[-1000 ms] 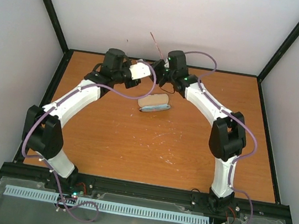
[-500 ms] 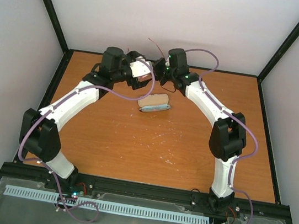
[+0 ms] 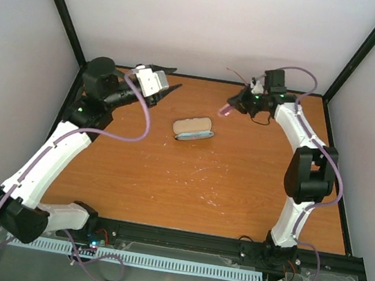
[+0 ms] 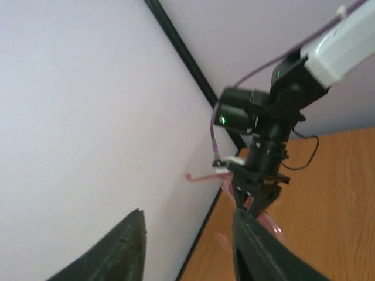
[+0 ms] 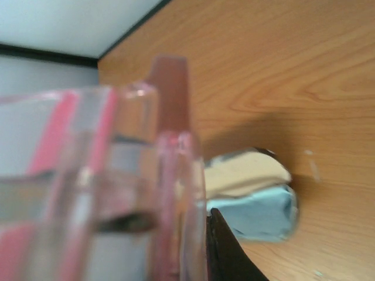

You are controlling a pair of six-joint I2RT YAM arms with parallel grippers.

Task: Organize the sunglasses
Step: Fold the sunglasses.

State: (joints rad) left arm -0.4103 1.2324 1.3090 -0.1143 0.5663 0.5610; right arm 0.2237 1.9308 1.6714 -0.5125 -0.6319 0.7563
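Note:
The sunglasses (image 3: 225,109), pinkish-red and thin-framed, hang above the back of the table in my right gripper (image 3: 235,105), which is shut on them. One temple arm (image 3: 237,73) sticks up toward the wall. In the right wrist view the frame (image 5: 171,175) fills the left side as a blur against the dark finger (image 5: 225,252). My left gripper (image 3: 176,78) is open and holds nothing, at the back left, well apart from the glasses. Its view shows the right gripper (image 4: 258,181) holding the sunglasses (image 4: 271,225) beyond its own spread fingers (image 4: 132,246).
A tan oval case (image 3: 193,128) with pale blue lining lies open on the wooden table (image 3: 188,182), between and a little nearer than the two grippers; it also shows as the case (image 5: 252,193) in the right wrist view. The back wall stands close behind both grippers.
The grippers were together at the back centre on the sunglasses. The left one opened, let go and rose; the right one carried the sunglasses to the right.

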